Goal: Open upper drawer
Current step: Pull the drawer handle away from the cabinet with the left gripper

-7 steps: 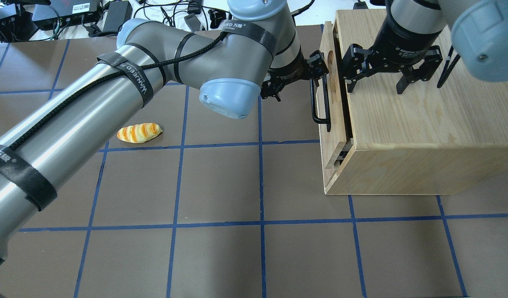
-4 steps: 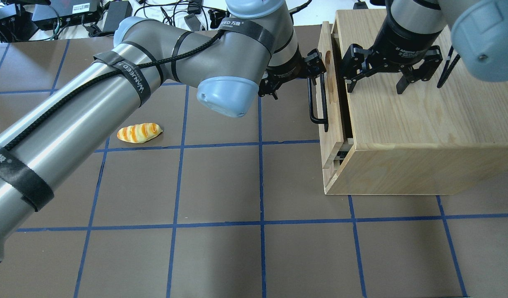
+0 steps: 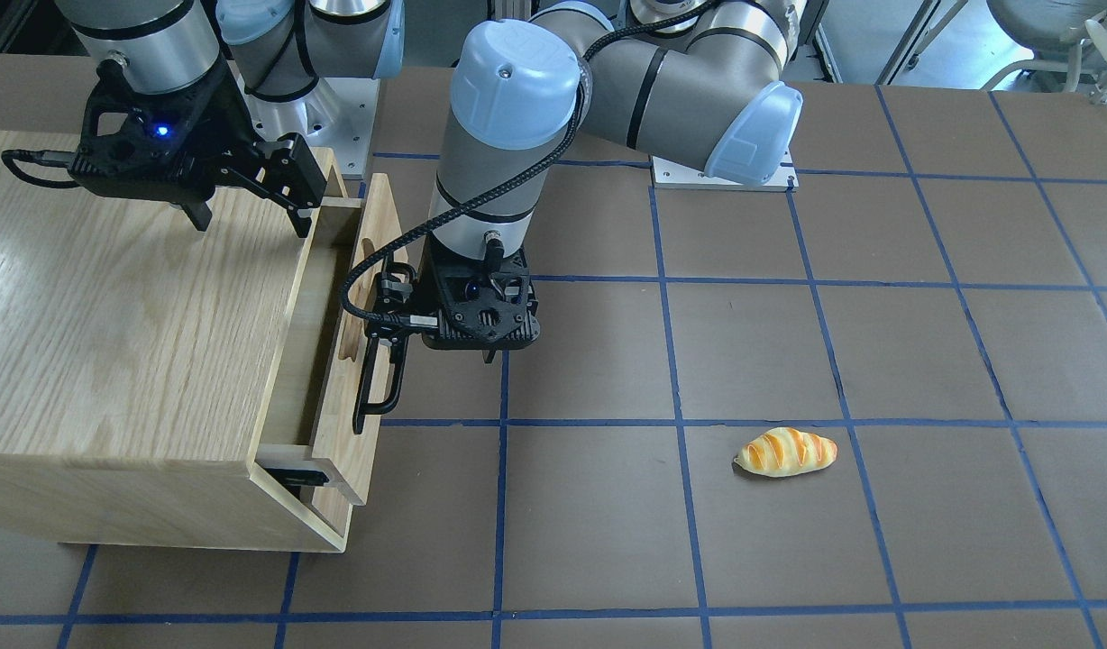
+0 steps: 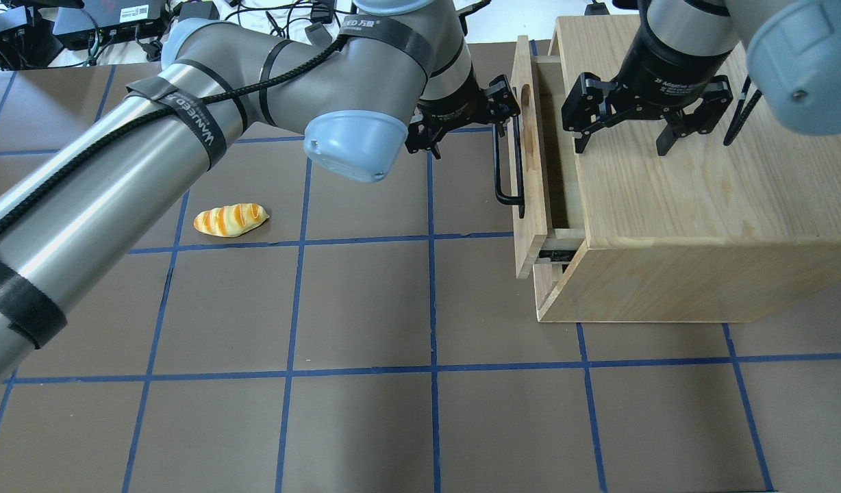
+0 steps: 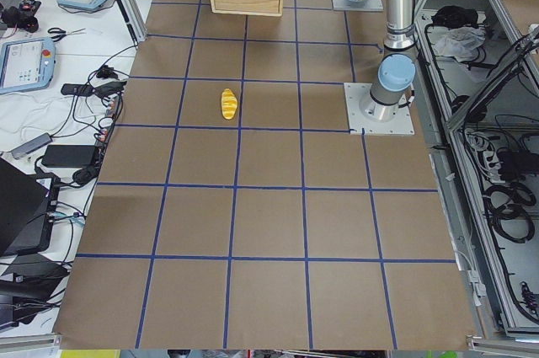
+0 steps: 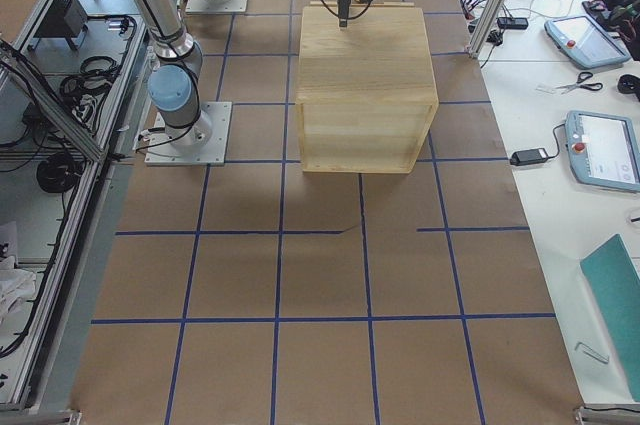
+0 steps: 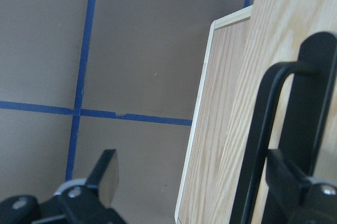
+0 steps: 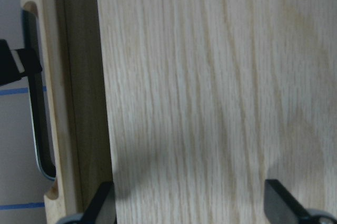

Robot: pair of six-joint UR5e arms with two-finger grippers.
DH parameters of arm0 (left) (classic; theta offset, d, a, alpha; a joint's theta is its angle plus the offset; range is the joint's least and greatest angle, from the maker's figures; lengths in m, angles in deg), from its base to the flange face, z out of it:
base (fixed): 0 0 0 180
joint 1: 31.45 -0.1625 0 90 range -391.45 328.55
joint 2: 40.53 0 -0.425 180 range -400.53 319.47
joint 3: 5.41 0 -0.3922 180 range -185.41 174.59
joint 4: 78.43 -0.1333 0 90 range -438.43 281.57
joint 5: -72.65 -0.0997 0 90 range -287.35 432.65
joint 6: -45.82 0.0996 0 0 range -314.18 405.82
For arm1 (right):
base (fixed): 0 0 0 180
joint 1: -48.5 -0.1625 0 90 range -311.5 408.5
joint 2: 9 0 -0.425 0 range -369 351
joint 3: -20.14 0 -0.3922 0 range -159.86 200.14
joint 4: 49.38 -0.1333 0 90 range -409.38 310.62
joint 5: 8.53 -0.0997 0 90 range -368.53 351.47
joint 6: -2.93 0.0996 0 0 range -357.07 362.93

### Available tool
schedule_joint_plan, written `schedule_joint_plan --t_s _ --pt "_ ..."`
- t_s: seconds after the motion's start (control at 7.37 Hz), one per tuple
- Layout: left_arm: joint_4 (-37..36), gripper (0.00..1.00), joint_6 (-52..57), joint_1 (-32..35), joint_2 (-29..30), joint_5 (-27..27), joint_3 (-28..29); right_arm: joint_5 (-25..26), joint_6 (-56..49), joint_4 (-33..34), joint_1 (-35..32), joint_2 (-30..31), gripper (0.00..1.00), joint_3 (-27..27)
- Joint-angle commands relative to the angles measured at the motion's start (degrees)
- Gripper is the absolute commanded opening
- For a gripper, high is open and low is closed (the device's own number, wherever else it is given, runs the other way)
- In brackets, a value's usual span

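Note:
The upper drawer (image 4: 530,171) is pulled partly out of the oak cabinet (image 4: 701,205), and a gap shows behind its front panel (image 3: 360,361). Its black bar handle (image 4: 506,171) faces the table's middle and also shows in the front view (image 3: 373,388). My left gripper (image 4: 461,123) points down at the handle's far end with its jaws spread. In the left wrist view one finger (image 7: 295,182) sits behind the bar and the other finger (image 7: 105,176) stays outside. My right gripper (image 4: 626,144) is open, with its fingertips on the cabinet top near the drawer edge.
A striped toy bread roll (image 4: 230,220) lies on the brown mat left of the cabinet, and it also shows in the front view (image 3: 786,452). My left arm (image 4: 153,157) spans the mat's left half. Cables and boxes lie beyond the far edge.
The drawer has slid out of the cabinet towards the table's middle, and my left gripper moved with the handle. My right gripper has not moved.

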Motion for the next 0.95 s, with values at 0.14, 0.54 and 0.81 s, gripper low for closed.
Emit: schedule_joint_plan --t_s 0.14,0.54,0.81 --pt "0.49 1.0 2.45 -1.94 -0.33 -0.31 0.0 -0.03 0.0 0.0 0.0 0.0 1.0 0.0" --pt "2.25 1.0 3.79 -3.88 -0.86 -0.31 0.0 0.05 0.0 0.0 0.0 0.0 1.0 0.0" --pt "2.86 1.0 4.14 -4.93 -1.13 -0.22 0.09 -0.03 0.0 0.0 0.0 0.0 1.0 0.0"
